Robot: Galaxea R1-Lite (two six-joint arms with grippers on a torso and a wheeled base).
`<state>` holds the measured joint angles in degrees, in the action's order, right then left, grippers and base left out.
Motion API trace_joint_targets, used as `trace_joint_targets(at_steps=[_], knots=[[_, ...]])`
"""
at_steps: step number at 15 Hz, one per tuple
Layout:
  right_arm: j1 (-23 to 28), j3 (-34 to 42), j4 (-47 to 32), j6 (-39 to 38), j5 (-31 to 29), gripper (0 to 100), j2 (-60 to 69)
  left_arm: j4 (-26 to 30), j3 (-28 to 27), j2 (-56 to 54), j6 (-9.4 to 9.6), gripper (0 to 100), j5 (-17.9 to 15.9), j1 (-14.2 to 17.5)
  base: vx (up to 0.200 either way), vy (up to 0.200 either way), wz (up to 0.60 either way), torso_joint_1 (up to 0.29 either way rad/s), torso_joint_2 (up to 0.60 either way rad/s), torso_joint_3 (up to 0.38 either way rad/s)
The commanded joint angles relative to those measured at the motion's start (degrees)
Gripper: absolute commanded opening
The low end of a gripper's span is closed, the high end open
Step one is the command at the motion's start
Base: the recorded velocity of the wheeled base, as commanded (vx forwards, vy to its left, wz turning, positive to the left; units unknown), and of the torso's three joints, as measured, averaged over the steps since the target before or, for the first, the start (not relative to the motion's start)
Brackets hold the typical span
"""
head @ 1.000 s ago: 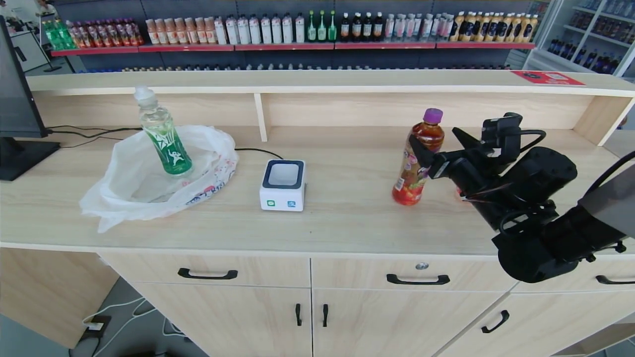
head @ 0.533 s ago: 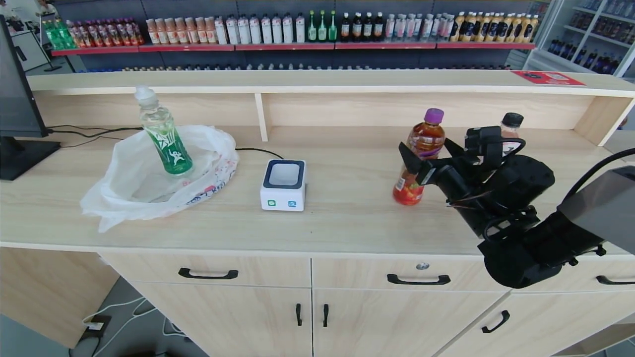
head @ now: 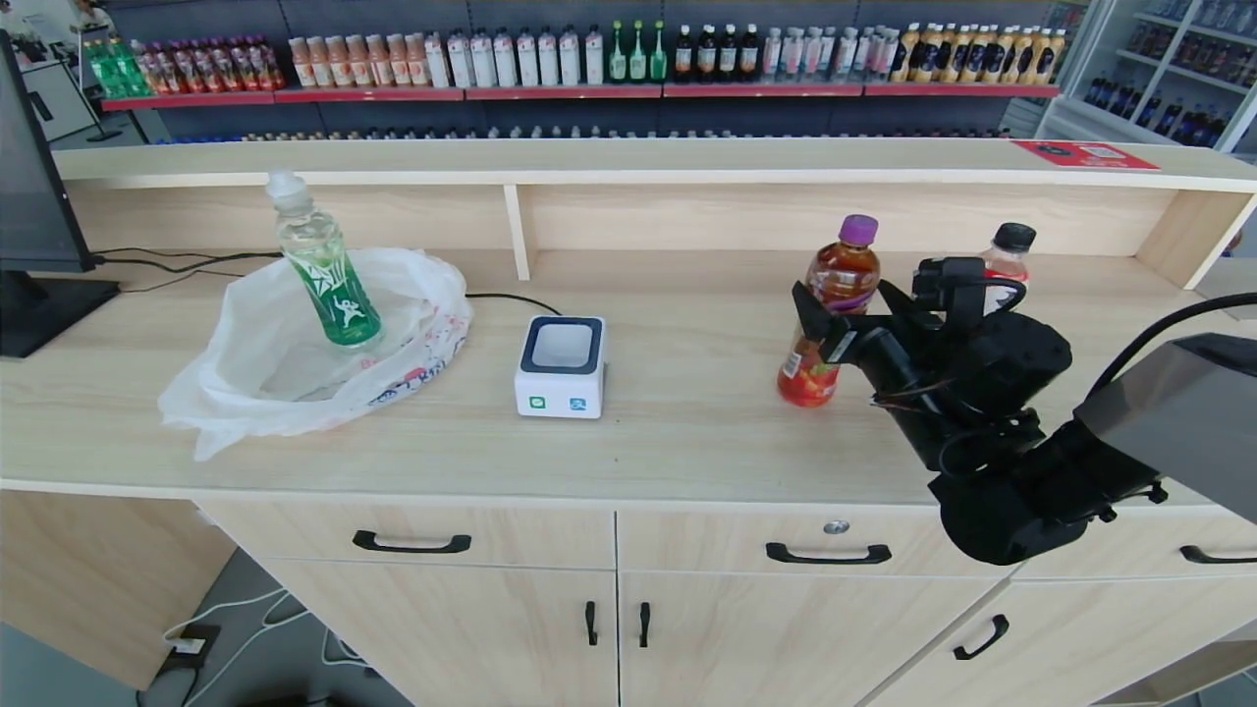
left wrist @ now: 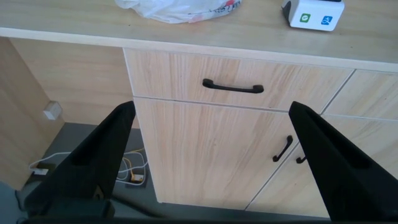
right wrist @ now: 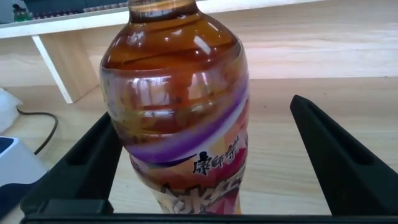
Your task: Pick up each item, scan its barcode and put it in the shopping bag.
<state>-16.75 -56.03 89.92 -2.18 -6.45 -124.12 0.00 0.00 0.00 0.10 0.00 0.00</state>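
A tea bottle (head: 843, 273) with a purple cap stands upright on the right of the wooden counter (head: 687, 432). My right gripper (head: 852, 312) is open, one finger on each side of the tea bottle (right wrist: 177, 106), not pressing it. In the right wrist view the right gripper (right wrist: 205, 118) frames the bottle closely. The white shopping bag (head: 285, 378) lies open at the left with a green bottle (head: 324, 270) leaning inside it. The white scanner (head: 560, 365) sits mid-counter. My left gripper (left wrist: 211, 155) is open and empty, below counter height, in front of the cabinet drawers.
A black-capped bottle (head: 1004, 257) stands behind my right arm. A dark monitor (head: 29, 196) occupies the far left. The raised back shelf has a divider (head: 516, 231). A drawer handle (left wrist: 233, 87) faces the left gripper. Scanner (left wrist: 313, 12) and bag (left wrist: 180, 9) sit near the counter's front.
My right arm has moved left and slightly down, bringing its open fingers around the tea bottle. The black-capped bottle behind it has come into sight.
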Motion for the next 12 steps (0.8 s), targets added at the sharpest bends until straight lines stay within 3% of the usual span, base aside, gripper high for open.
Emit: trace_joint_targets(at_steps=[1,12], knots=[[0.05,-1.36,0.08,0.07,0.03,100,-1.56,0.00,0.00,0.00,-0.01,100,0.00,0.00,0.000,0.000,0.00,0.000,0.00,0.000],[0.31,-2.51,0.08,-0.10,0.03,100,-4.99,0.00,0.00,0.00,-0.01,100,0.00,0.00,0.000,0.000,0.00,0.000,0.00,0.000]])
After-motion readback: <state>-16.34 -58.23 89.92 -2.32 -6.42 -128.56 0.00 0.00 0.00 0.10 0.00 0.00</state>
